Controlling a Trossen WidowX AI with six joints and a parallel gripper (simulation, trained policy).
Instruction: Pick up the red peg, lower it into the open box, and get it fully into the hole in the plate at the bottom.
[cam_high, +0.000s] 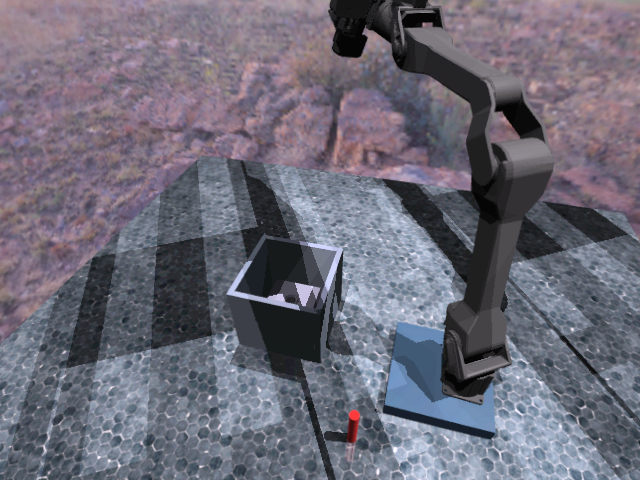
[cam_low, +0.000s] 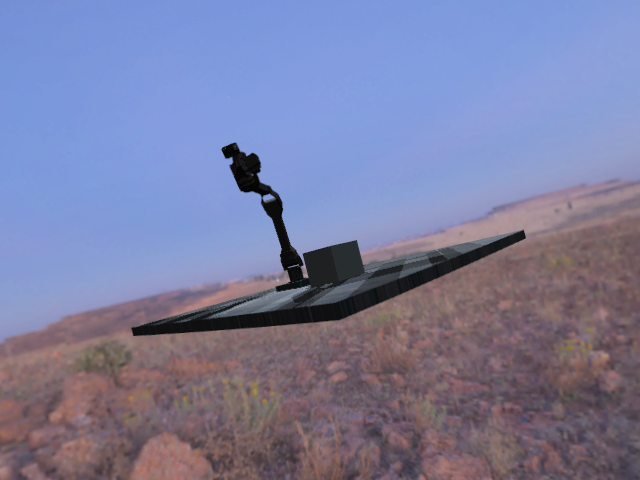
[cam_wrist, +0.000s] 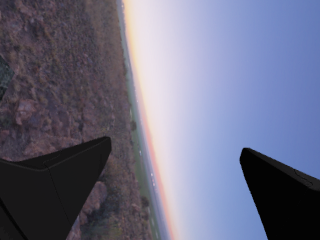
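Holding only the pale holed plate (cam_high: 308, 293), the open box (cam_high: 279, 330) (cam_low: 333, 264) near the upright red peg (cam_high: 353, 426); gripper (cam_wrist: 176, 149) wide open, grasping nothing.

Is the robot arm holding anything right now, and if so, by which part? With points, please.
Nothing is held: the gripper (cam_wrist: 176, 149) is open, with nothing between its fingers. The red peg (cam_high: 353, 427) stands upright on the table, away from the gripper.

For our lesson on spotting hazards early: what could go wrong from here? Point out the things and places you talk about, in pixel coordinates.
The open gripper (cam_wrist: 176, 149) is raised high, away from the red peg (cam_high: 353, 427), so it might come down off target.

The peg stands upright on a narrow end; a sideways brush could topple it.

The box (cam_high: 279, 330) (cam_low: 333, 264) has tall walls around the plate's hole (cam_high: 291, 298); the fingers or peg may catch the rim.
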